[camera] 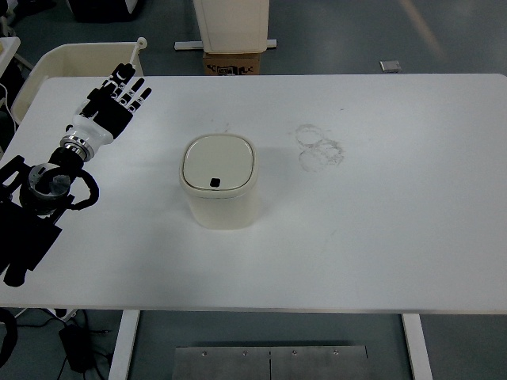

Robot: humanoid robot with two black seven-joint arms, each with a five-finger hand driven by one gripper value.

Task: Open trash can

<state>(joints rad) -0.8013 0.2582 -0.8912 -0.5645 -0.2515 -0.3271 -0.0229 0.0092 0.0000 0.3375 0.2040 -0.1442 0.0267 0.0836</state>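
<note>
1. Cream plastic, lid down: your trash can (219,181) sits near the middle of the white counter (380,237), a little left of centre, with a small dark button at the near edge of its lid (218,161).
2. Your left hand (119,96) hovers over the far-left corner of the counter, fingers spread and holding nothing, well apart from the can. The right arm is not in the picture.
3. Watch that button. It is small, and a broad fingertip coming in at an angle could land on the lid beside it and press to no effect.
4. The can looks light and stands free. Push sideways instead of straight down and you will likely slide or tip it toward the right.
5. If the lid springs up, a hand parked above it could block the swing.
6. The counter is smooth and bare apart from faint grey ring marks (319,146) right of the can, so expect little friction to hold the can.
7. Beyond the far edge you have a grey floor, a cardboard box (234,62) under a pale unit, and a pale bin (71,59) at far left.
</note>
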